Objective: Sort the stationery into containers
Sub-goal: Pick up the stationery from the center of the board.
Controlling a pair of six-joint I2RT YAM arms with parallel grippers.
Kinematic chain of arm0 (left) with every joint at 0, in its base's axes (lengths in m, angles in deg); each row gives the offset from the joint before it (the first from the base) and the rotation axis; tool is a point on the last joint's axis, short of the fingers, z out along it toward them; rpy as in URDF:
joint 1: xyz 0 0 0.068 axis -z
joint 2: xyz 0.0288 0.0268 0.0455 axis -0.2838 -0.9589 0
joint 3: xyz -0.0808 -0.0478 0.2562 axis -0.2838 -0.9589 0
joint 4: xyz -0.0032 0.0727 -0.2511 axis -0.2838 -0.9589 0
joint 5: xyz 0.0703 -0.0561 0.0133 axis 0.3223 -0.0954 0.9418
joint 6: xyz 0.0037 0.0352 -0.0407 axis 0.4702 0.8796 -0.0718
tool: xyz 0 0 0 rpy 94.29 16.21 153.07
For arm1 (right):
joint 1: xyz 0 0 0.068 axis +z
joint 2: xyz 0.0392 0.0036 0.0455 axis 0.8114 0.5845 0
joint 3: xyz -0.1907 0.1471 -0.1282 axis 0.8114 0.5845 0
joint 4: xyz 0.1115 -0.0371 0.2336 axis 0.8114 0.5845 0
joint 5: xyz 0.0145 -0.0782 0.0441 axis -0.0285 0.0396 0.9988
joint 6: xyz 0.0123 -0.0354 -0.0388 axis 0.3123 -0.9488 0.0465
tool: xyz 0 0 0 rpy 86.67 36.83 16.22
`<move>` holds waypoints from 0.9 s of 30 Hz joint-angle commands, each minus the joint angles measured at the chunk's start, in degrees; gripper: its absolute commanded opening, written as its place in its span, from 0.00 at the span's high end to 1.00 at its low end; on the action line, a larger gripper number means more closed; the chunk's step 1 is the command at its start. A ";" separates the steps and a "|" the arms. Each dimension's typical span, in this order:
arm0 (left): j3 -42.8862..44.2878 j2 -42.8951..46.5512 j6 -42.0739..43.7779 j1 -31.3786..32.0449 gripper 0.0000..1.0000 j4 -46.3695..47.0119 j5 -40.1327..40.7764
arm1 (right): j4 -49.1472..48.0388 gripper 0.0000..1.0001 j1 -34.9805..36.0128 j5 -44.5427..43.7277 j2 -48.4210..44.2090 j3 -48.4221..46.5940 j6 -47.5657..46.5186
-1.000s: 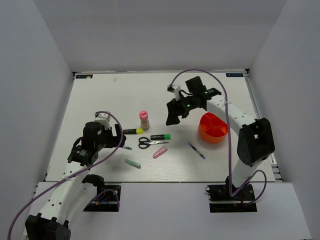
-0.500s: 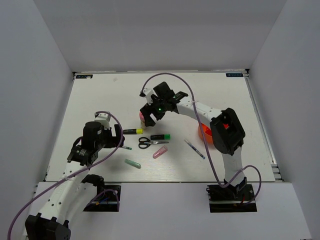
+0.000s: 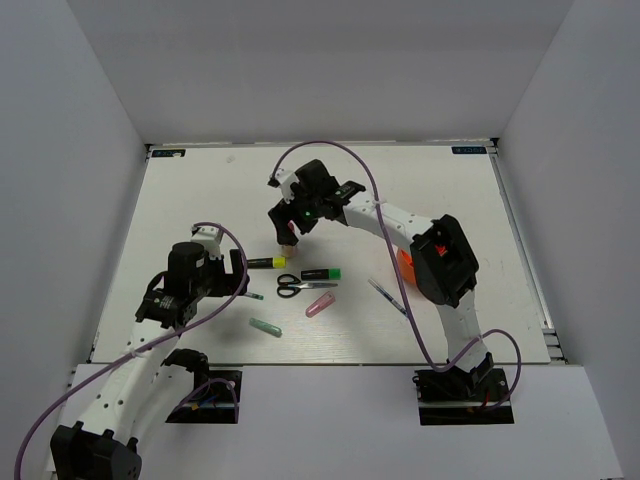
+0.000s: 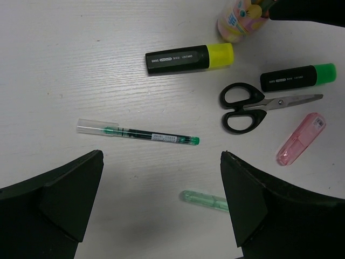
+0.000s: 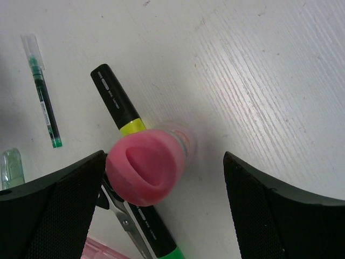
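The pink-capped white bottle (image 5: 148, 166) stands upright between the open fingers of my right gripper (image 5: 163, 155); the left finger is close against its cap. In the top view that gripper (image 3: 286, 232) covers most of the bottle. My left gripper (image 4: 161, 216) is open and empty, hovering over the table near the green pen (image 4: 137, 133) and the teal stick (image 4: 205, 198). The yellow-capped marker (image 4: 188, 58), green-capped marker (image 4: 297, 77), black-handled scissors (image 4: 253, 107) and pink stick (image 4: 301, 139) lie in a cluster. The orange bowl (image 3: 401, 262) is mostly hidden behind the right arm.
A thin dark pen (image 3: 388, 296) lies right of the cluster, near the bowl. The right arm stretches across the table's middle from the bowl side. White walls enclose the table on three sides.
My right gripper has swung left from beside the orange bowl to the pink-capped bottle and now straddles it. The left arm has not moved.
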 commanded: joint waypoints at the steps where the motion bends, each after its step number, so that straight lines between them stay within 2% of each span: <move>1: 2.47 -0.23 0.56 0.08 0.00 -0.18 -0.66 | -2.14 0.10 1.19 0.72 0.25 -2.67 -0.04; 5: 2.46 -0.14 0.65 -0.09 0.01 -0.36 -0.31 | -1.87 0.10 1.81 -0.25 0.96 -3.20 -1.44; 8: 2.29 -0.14 0.74 0.00 0.01 -0.27 -0.31 | -2.58 0.15 1.98 -0.51 0.87 -2.59 -1.97; 10: 2.38 -0.23 0.74 0.08 0.01 -0.27 -0.31 | -2.84 0.21 2.16 -1.04 0.96 -2.15 -2.77; 11: 2.38 -0.14 0.83 0.00 0.01 -0.36 -0.40 | -2.84 0.29 2.33 -1.56 1.04 -2.14 -3.20; 16: 2.38 0.21 0.83 0.08 0.01 -0.36 -0.05 | -1.79 0.40 2.60 -4.29 0.87 -1.44 -3.82; 19: 2.38 0.39 0.83 0.00 0.01 -0.36 -0.05 | -0.65 0.56 2.69 -5.26 0.60 -1.44 -3.56; 20: 2.38 0.56 0.74 0.08 0.01 -0.45 -0.05 | -0.47 0.71 2.69 -5.00 0.34 -1.44 -3.47; 22: 2.29 0.74 0.83 0.08 0.01 -0.54 -0.05 | 0.67 0.93 2.43 -4.39 0.17 -1.88 -3.38; 23: 2.29 0.83 0.91 0.08 0.01 -0.62 -0.05 | 0.85 1.00 2.60 -4.12 -0.44 -1.88 -3.47; 27: 2.11 1.61 0.83 0.08 0.01 -0.53 0.56 | 1.64 1.00 2.34 -2.36 -3.16 -1.62 -3.29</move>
